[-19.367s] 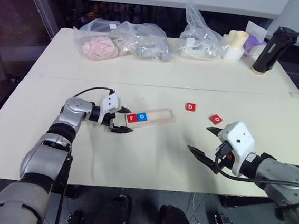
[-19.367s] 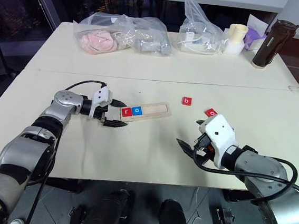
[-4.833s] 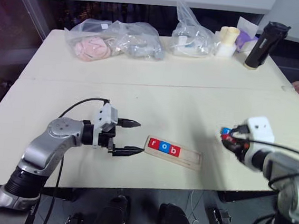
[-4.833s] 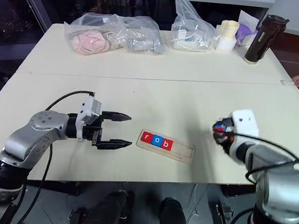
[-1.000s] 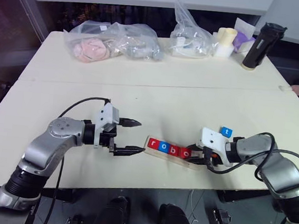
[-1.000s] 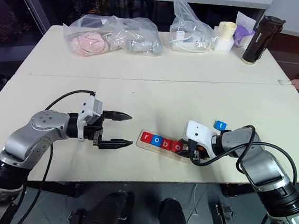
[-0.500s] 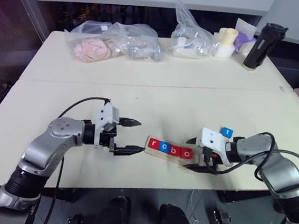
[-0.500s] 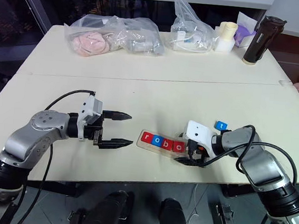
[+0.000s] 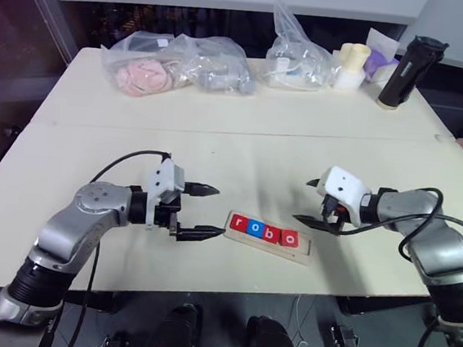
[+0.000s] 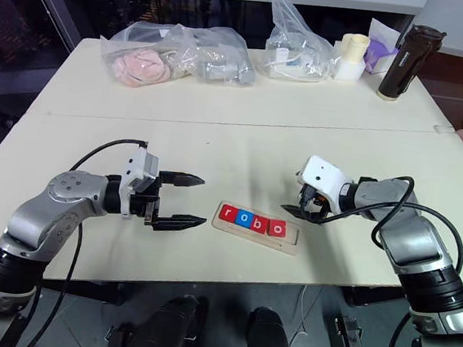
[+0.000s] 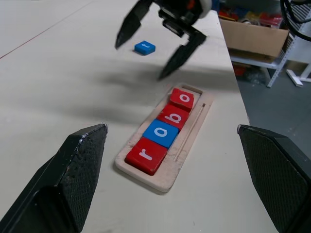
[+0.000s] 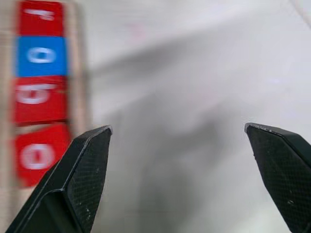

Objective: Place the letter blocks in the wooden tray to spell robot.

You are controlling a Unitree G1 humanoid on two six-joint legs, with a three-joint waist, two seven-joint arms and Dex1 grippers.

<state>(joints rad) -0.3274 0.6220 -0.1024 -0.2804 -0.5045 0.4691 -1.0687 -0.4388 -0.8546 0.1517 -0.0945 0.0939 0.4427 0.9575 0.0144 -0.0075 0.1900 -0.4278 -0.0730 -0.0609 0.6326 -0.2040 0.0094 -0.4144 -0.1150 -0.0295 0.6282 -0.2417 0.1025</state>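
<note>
**4 of 5 blocks in, t left**

The tray (image 9: 268,236) lies on the desk (image 9: 241,154) holding r, o, b, o (image 9: 289,238) in order, with its last slot empty. The blue t block (image 11: 145,47) sits on the desk beyond the right claw (image 9: 311,203), which hangs wide and empty just past the tray's end. The left claw (image 9: 203,211), also wide, waits empty beside the r end.
</note>
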